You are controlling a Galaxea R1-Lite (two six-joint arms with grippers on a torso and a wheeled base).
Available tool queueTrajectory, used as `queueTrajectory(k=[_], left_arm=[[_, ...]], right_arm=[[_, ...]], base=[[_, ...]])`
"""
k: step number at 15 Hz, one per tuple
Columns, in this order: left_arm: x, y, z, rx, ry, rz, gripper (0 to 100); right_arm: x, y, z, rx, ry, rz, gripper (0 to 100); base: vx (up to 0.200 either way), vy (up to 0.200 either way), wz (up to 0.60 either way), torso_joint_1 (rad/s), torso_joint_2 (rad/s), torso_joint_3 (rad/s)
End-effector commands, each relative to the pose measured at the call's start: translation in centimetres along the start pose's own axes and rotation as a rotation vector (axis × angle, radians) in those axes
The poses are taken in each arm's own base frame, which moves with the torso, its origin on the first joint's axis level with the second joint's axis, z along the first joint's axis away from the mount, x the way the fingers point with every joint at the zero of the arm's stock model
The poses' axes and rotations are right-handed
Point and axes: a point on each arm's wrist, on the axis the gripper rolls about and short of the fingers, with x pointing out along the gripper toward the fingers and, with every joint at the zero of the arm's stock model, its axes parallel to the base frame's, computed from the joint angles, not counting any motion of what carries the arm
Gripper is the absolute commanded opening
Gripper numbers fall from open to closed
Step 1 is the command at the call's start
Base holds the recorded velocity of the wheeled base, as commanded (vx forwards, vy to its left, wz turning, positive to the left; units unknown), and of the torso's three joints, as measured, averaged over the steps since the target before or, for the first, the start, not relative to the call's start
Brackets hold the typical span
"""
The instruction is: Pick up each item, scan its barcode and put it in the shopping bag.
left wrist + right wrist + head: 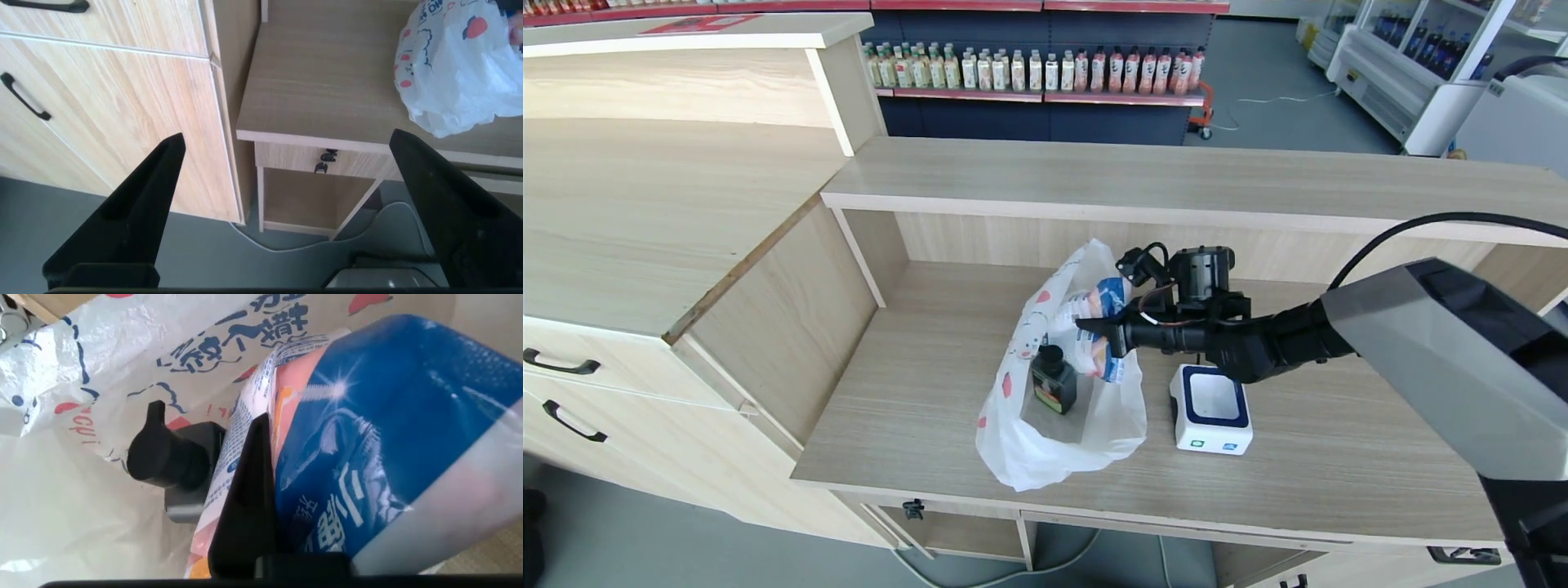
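Note:
A white plastic shopping bag (1021, 441) with red and blue print lies open on the counter. Inside it stands a dark bottle (1054, 380) with a black cap. My right gripper (1098, 333) is shut on a blue, white and orange packet (1101, 304), holding it over the bag's mouth. In the right wrist view the packet (384, 457) sits against one finger (249, 506), with the bottle (176, 461) below inside the bag (73, 392). A white scanner (1210, 406) with a blue-framed window stands just right of the bag. My left gripper (286, 212) hangs open above counter level; the bag (458, 69) lies beyond it.
The counter (1339, 457) has free room to the right of the scanner and to the left of the bag. A raised ledge (1176, 184) runs along the back. A cabinet with black drawer handles (560, 363) stands on the left.

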Motion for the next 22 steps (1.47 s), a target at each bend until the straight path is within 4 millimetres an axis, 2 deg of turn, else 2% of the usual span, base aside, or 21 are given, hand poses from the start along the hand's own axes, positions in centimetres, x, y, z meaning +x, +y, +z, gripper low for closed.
queueTrajectory(k=[1,6,7,9,12,14,15,17,18,19,20,22], left_arm=[[0.0,0.0,0.0,-0.001,0.000,0.001,100],[0.0,0.0,0.0,-0.001,0.000,0.001,100],[0.0,0.0,0.0,-0.001,0.000,0.001,100],[0.0,0.0,0.0,0.000,0.000,0.001,100],[0.0,0.0,0.0,0.000,0.000,0.001,100],[0.0,0.0,0.0,-0.001,0.000,0.001,100],[0.0,0.0,0.0,-0.001,0.000,0.001,100],[0.0,0.0,0.0,0.000,0.000,0.001,100],[0.0,0.0,0.0,-0.001,0.000,0.001,100],[0.0,0.0,0.0,0.000,0.000,0.001,100],[0.0,0.0,0.0,-0.001,0.000,0.001,100],[0.0,0.0,0.0,-0.001,0.000,0.001,100]], right_arm=[[0.5,-0.3,-0.8,-0.004,0.019,-0.001,0],[1.2,-0.6,-0.6,-0.028,0.027,0.000,0],[1.2,-0.6,-0.5,-0.030,0.024,0.000,100],[1.4,-0.7,-0.4,-0.029,0.018,-0.002,100],[1.2,-0.7,0.9,0.006,-0.017,-0.002,100],[0.7,-0.5,2.5,0.040,-0.054,-0.004,100],[-0.4,-0.3,4.4,0.073,-0.088,-0.006,100],[-2.7,0.3,6.9,0.136,-0.126,-0.014,100],[-5.4,0.6,8.6,0.211,-0.151,-0.034,100],[-8.3,0.7,9.4,0.266,-0.157,-0.062,100],[-12.0,1.3,9.8,0.299,-0.151,-0.097,100],[-21.2,5.0,8.4,0.332,-0.131,-0.187,100]], base=[[0.000,0.000,0.00,0.000,0.00,0.000],[0.000,0.000,0.00,0.000,0.00,0.000],[0.000,0.000,0.00,0.000,0.00,0.000],[0.000,0.000,0.00,0.000,0.00,0.000],[0.000,0.000,0.00,0.000,0.00,0.000],[0.000,0.000,0.00,0.000,0.00,0.000],[0.000,0.000,0.00,0.000,0.00,0.000],[0.000,0.000,0.00,0.000,0.00,0.000],[0.000,0.000,0.00,0.000,0.00,0.000],[0.000,0.000,0.00,0.000,0.00,0.000],[0.000,0.000,0.00,0.000,0.00,0.000],[0.000,0.000,0.00,0.000,0.00,0.000]])
